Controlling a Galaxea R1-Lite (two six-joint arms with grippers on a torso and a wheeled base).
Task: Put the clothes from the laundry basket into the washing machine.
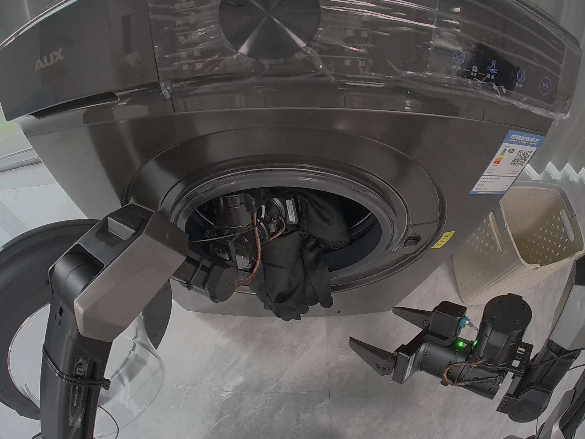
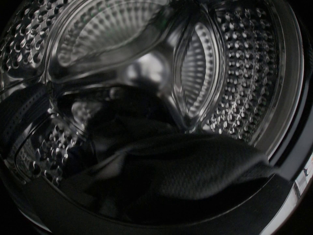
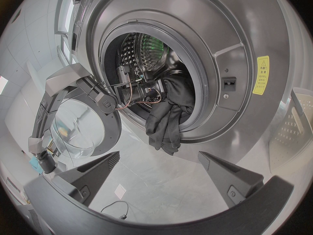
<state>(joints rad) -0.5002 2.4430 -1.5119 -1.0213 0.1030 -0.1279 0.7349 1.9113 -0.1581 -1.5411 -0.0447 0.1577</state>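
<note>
Inside the mouth of the washing machine (image 1: 365,147), the left tool is buried behind a black garment (image 1: 292,269), and from where I stand I cannot tell whether it is apart or clamped on the cloth. Its wrist, with a copper-coloured cable looped over it, is past the door ring. The left arm (image 1: 122,263) rises from low on the left, bends sharply at the elbow and runs level into the opening. The garment lies over the lower rim, part in the steel drum (image 2: 247,66) and part hanging down the front panel. The round glass door (image 1: 24,288) is swung wide open on the left.

The right tool (image 1: 373,325) hovers low over the grey floor (image 1: 256,373) in front of the machine. Its two dark jaws are spread well apart with nothing between them and point towards the opening. The right arm is folded back at the right. The cream laundry basket (image 1: 536,227) stands on the floor just beside the machine's right side, and it seems to be bare inside.
</note>
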